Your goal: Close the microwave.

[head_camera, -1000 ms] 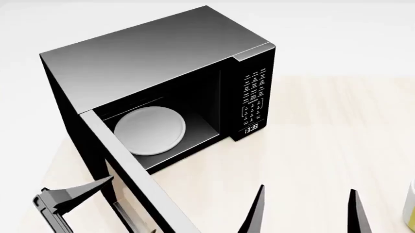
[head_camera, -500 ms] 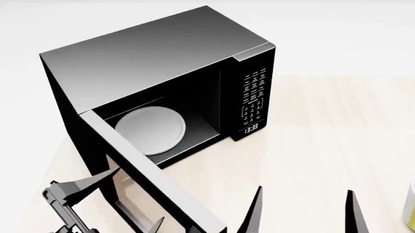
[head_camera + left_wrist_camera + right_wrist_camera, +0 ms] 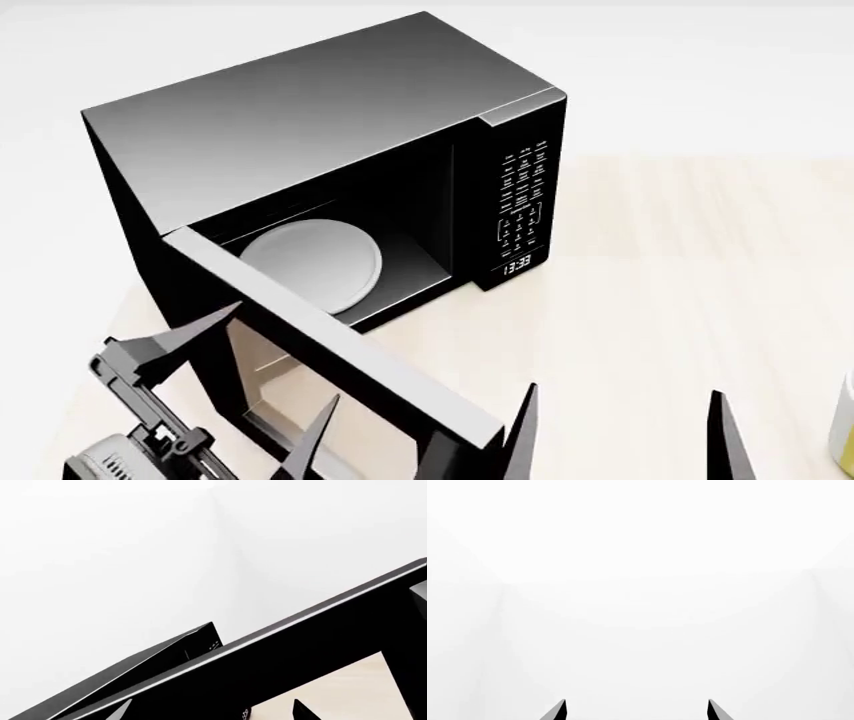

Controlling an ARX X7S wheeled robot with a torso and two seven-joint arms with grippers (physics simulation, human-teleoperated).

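Observation:
The black microwave (image 3: 334, 110) stands on the pale wooden table (image 3: 667, 260) with its door (image 3: 334, 345) part-way open, hinged at the left and angled toward me. Inside lies the white turntable plate (image 3: 314, 265). The keypad (image 3: 525, 195) and clock display (image 3: 518, 265) face right of the opening. My left gripper (image 3: 251, 390) is open, its fingers spread against the door's outer face. In the left wrist view the door frame (image 3: 300, 645) fills the space just ahead of the left gripper (image 3: 212, 712). My right gripper (image 3: 623, 440) hangs open over the table to the door's right, holding nothing; the right wrist view shows the right gripper (image 3: 637, 711) against plain white.
A pale yellow object (image 3: 843, 420) shows at the right edge of the head view, beyond my right gripper. The table's left edge runs close to the microwave's left side. White surroundings lie behind the microwave.
The door has swung further toward the opening, its free edge moving right. My left gripper has followed it up and to the right. The right gripper has barely moved.

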